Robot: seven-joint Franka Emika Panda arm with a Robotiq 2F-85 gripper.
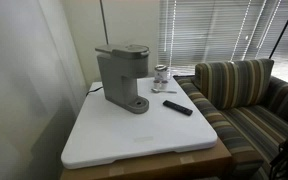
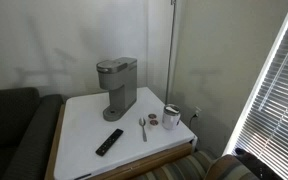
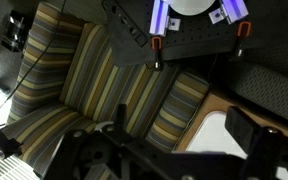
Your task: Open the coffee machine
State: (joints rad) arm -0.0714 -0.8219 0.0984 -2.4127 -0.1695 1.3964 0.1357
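Note:
The grey coffee machine (image 1: 121, 78) stands upright at the back of the white table top (image 1: 134, 140), with its rounded top lid down. It also shows in an exterior view (image 2: 117, 85), lid shut. My gripper (image 3: 182, 125) shows in the wrist view and partly at the edge of an exterior view. Its two dark fingers are wide apart with nothing between them. It hangs over the striped couch (image 3: 94, 80) beside a corner of the table (image 3: 212, 132). The coffee machine is out of the wrist view, and the gripper is far from it.
A white mug and a flat black remote (image 1: 178, 107) lie beside the machine. A spoon (image 2: 142, 127) lies near the mug (image 2: 171, 117). The striped couch (image 1: 244, 100) borders one side of the table, a dark couch (image 2: 9, 130) the other. Blinds (image 1: 214, 30) hang behind.

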